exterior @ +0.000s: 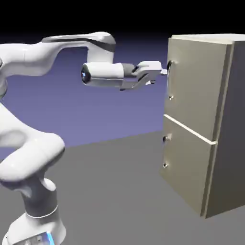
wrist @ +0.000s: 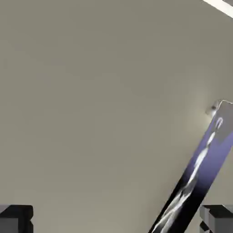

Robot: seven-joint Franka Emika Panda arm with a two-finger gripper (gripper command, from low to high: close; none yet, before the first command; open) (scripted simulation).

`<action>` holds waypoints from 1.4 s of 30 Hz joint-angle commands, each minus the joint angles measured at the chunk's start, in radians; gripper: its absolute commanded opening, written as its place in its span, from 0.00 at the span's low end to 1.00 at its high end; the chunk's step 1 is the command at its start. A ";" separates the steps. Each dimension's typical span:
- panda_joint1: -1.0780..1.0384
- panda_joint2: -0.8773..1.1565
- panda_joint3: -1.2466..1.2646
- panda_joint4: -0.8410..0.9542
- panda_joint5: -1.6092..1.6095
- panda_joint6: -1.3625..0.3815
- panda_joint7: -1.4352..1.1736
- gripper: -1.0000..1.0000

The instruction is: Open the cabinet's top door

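Observation:
The beige cabinet stands at the exterior view's right. Its top door is flush and shut, with a slim vertical bar handle near its left edge. My gripper reaches level from the left, and its tips are right at the handle's upper part. In the hand view the top door fills the picture. There the handle runs slantwise as a dark, shiny bar. It lies between my fingertips, close to the right one. The gripper is open, its jaws wide apart.
Below the top door is a shorter lower door with two small knobs on its left side. The grey floor stretches between my base and the cabinet.

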 commanded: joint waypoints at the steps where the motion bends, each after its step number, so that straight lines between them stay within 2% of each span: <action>1: -0.014 -0.006 0.016 0.007 0.044 -0.002 0.017 1.00; 9: -0.130 -0.056 0.147 0.066 0.391 -0.014 0.153 1.00; 11: -0.138 -0.059 0.155 0.070 0.413 -0.015 0.161 1.00; 16: -0.317 0.000 0.262 0.200 0.431 -0.041 0.151 1.00; 17: -0.318 0.000 0.262 0.200 0.431 -0.041 0.151 0.00; 32: 0.190 0.229 -0.157 -0.011 0.388 -0.169 -0.186 0.00; 42: 0.486 0.132 -0.489 -0.233 -0.029 -0.348 0.036 0.00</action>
